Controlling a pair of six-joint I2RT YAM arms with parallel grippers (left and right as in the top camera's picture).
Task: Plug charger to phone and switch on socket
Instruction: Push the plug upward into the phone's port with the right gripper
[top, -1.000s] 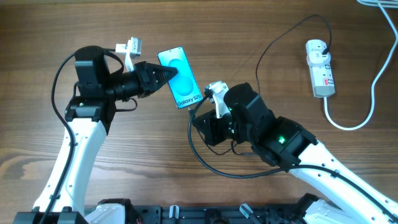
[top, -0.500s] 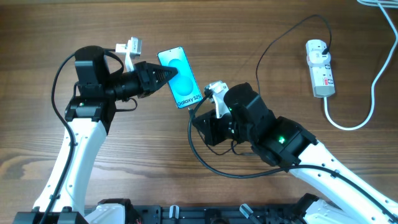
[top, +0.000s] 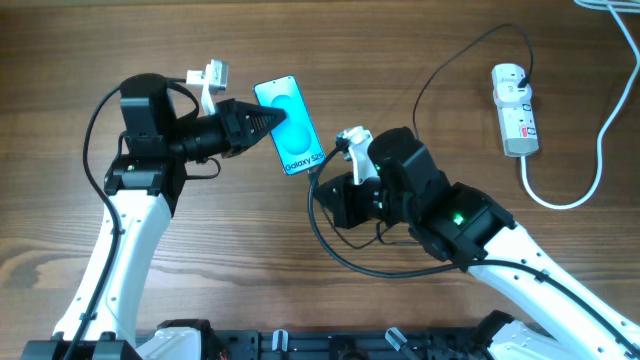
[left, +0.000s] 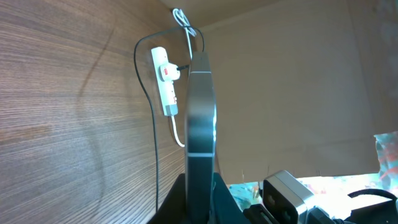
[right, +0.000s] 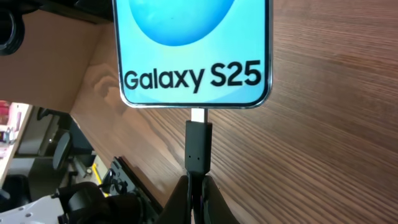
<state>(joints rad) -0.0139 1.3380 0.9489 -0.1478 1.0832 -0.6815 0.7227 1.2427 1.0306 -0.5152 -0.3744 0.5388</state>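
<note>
My left gripper is shut on the phone, holding it off the table; the left wrist view shows the phone edge-on between the fingers. The right wrist view shows the cyan screen with "Galaxy S25". My right gripper is shut on the charger cable just behind its black connector. The connector's metal tip meets the phone's bottom edge. The black cable loops under the right arm. The socket lies at the far right with the black plug in its top end.
The socket's thick white cord curves along the right edge of the table. A thin black cable runs from the socket toward the table's middle. The socket also shows in the left wrist view.
My right gripper has moved very slightly, bringing the connector against the phone's bottom edge. The left arm and phone have not moved.
</note>
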